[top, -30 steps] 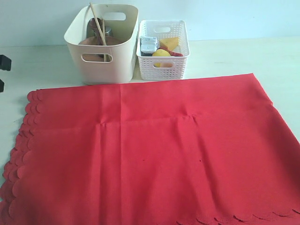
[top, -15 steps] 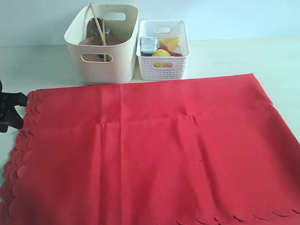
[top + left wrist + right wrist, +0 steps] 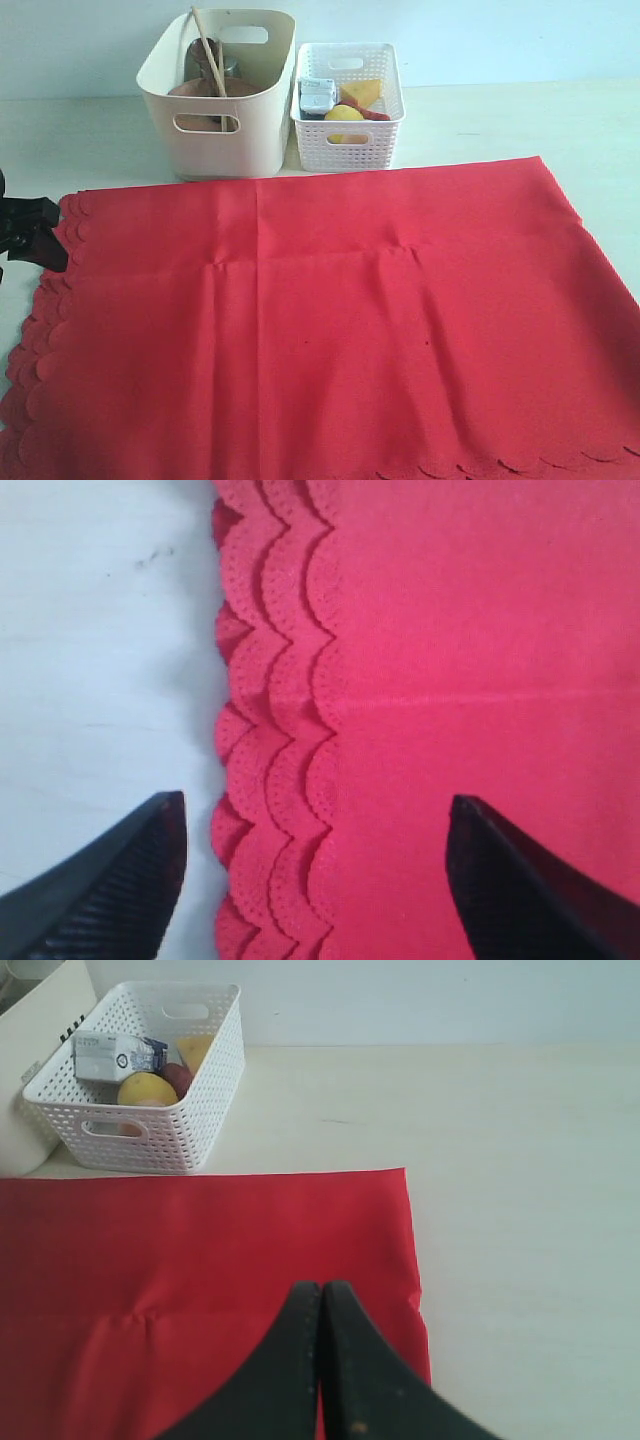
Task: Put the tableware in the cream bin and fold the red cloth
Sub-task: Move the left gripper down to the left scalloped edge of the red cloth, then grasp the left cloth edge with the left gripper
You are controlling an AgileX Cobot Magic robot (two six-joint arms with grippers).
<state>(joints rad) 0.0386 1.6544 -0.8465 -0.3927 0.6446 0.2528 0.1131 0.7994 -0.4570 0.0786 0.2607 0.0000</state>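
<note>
The red cloth (image 3: 330, 320) lies spread on the table (image 3: 520, 1160). Its scalloped edge, in overlapping rows, runs right between the fingers of the left pincer (image 3: 315, 805). That pincer is spread wide and holds nothing, with one finger over bare table and the other over cloth. The right pincer (image 3: 322, 1290) is pressed closed and empty, above the cloth near its straight corner. Beyond it stands a white basket (image 3: 140, 1120) with a lemon (image 3: 146, 1090) and a milk carton (image 3: 115, 1057) whose print is too small to read. Just beside the basket, the cream bin (image 3: 220, 140) holds chopsticks (image 3: 207, 50).
</note>
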